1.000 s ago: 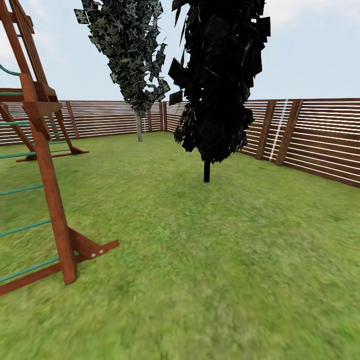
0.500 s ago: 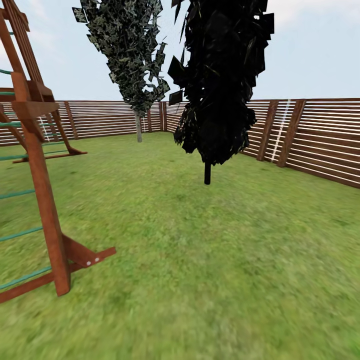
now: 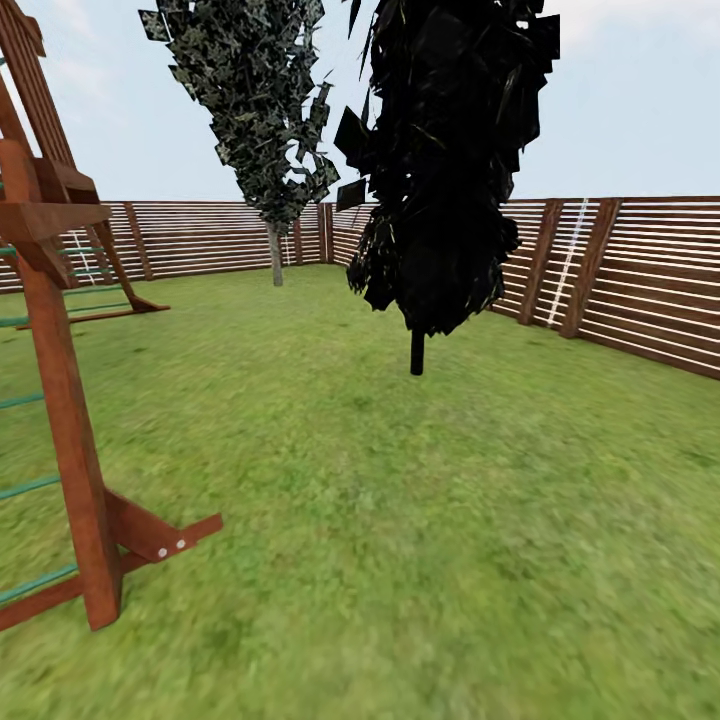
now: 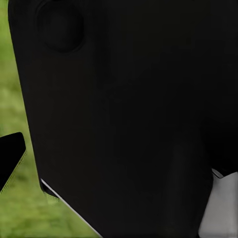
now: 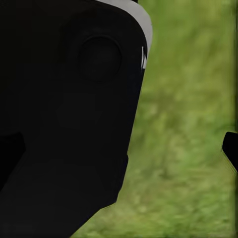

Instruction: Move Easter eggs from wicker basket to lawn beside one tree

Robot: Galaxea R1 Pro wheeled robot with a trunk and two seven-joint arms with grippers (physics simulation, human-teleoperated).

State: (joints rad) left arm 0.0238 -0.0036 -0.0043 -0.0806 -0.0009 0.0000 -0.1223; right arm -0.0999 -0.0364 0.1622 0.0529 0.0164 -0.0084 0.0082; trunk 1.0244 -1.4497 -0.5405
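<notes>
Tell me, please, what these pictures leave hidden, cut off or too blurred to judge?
- Left wrist view: a black robot part blocks the lawn beyond.
- Right wrist view: another black robot part does likewise; the mottled green grass is blurred.
- Head view: the brown wooden climbing frame with green rungs is cut by the left edge; the near-black cone-shaped tree by the top.

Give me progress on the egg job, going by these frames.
Nothing looks done: the lawn by the near-black cone tree and the greyer cone tree near the slat fence carries no eggs. In hand: nothing visible; a climbing frame stands at left. Left: finding the basket, moving all three eggs.
</notes>
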